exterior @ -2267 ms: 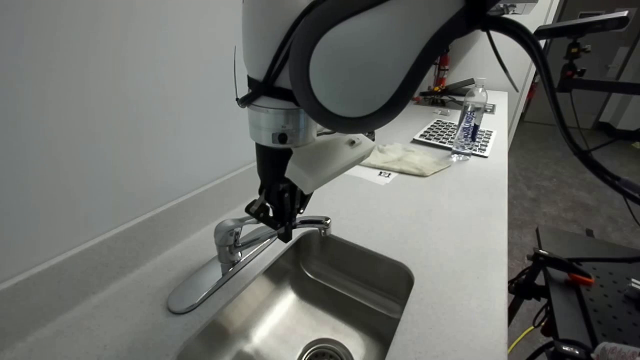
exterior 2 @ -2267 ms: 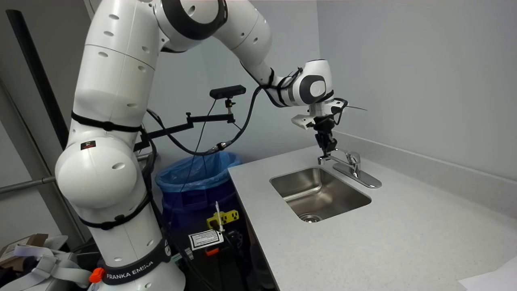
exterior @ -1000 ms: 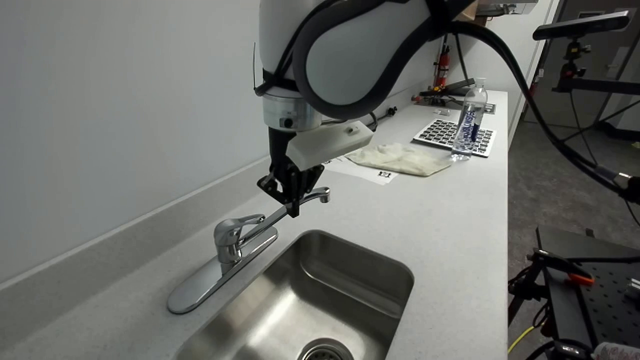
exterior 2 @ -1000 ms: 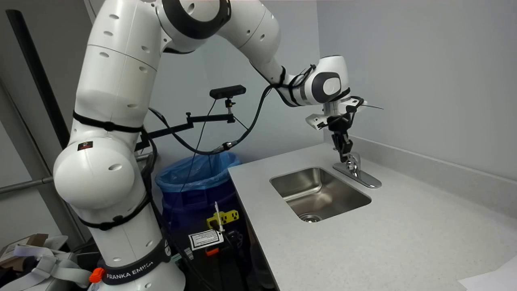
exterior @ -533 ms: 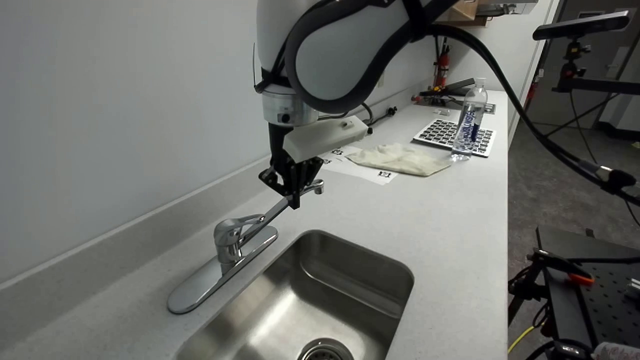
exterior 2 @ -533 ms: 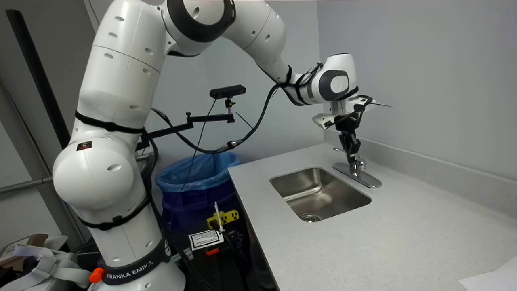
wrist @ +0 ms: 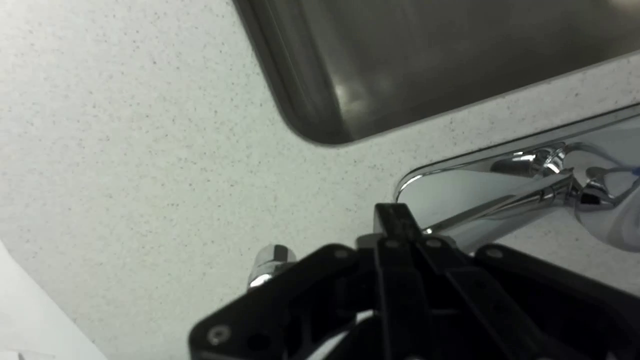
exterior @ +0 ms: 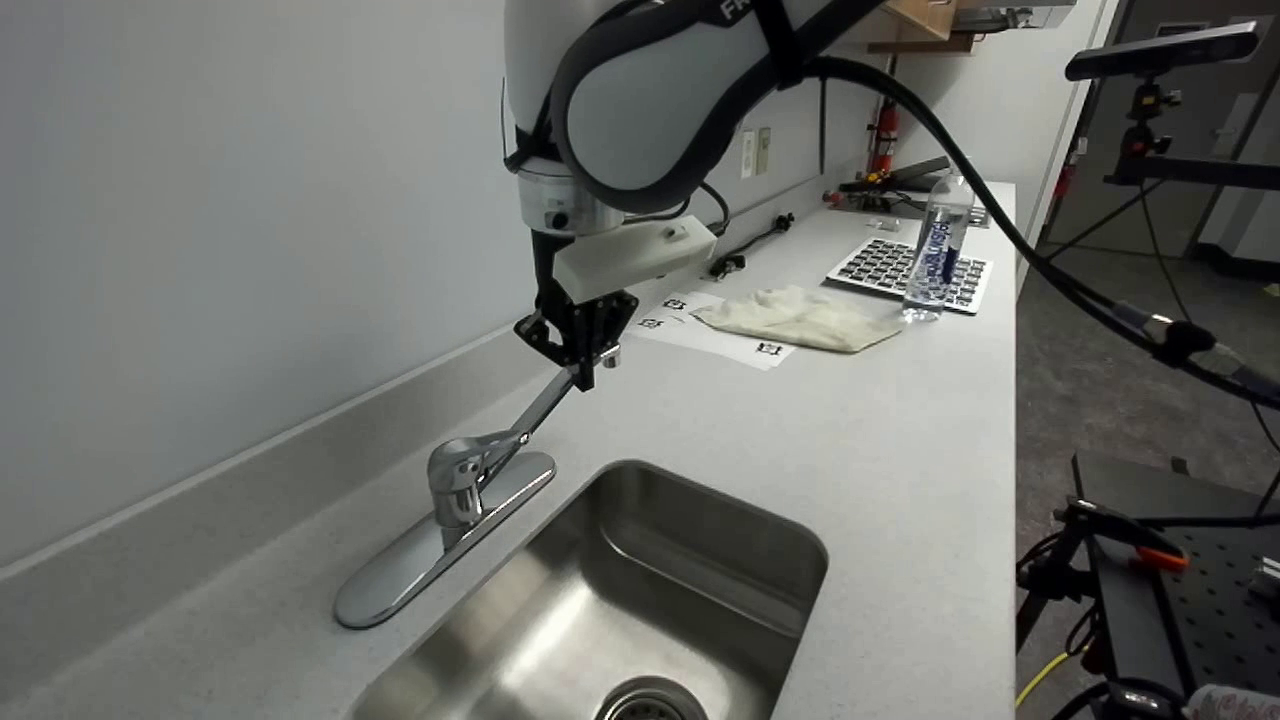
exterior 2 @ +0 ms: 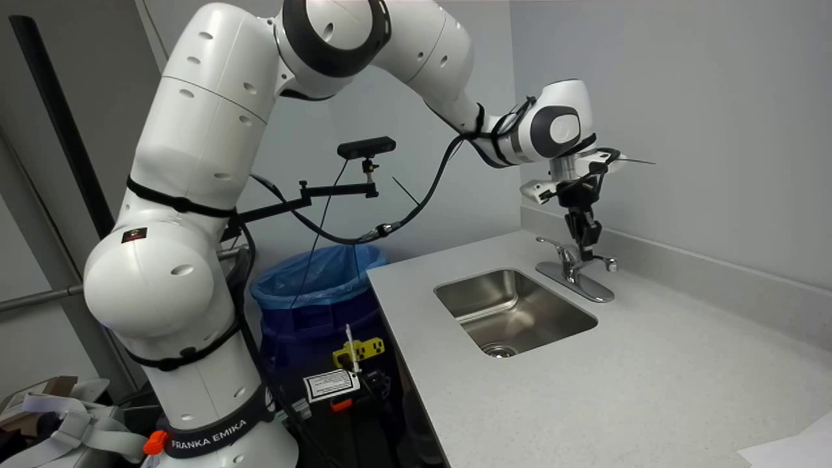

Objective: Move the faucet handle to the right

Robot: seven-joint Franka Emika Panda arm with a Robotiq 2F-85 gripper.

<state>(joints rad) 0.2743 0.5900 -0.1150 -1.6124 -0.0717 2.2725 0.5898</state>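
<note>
The faucet handle (exterior: 503, 438) (exterior 2: 551, 242), a slim chrome lever, points out from the faucet's rounded top above the base plate. In an exterior view it shows left of the gripper. The longer chrome spout (exterior: 545, 405) points past the sink's corner, towards the back wall; its end shows in the wrist view (wrist: 270, 262). My gripper (exterior: 583, 383) is shut with its fingertips together, low against the spout's sink side and apart from the handle. In the wrist view the gripper (wrist: 398, 216) hides the spout's middle. Exact contact is hard to tell.
The steel sink (exterior: 815, 560) lies in front of the faucet. The wall (exterior: 250, 250) rises close behind it. A beige cloth (exterior: 800, 318), printed papers (exterior: 715, 340), a keyboard-like panel (exterior: 880, 265) and a water bottle (exterior: 935, 245) lie farther along the counter.
My gripper has moved towards the wall, away from the sink. The spout has swung the same way, from over the sink to beyond its corner. The handle looks unmoved.
</note>
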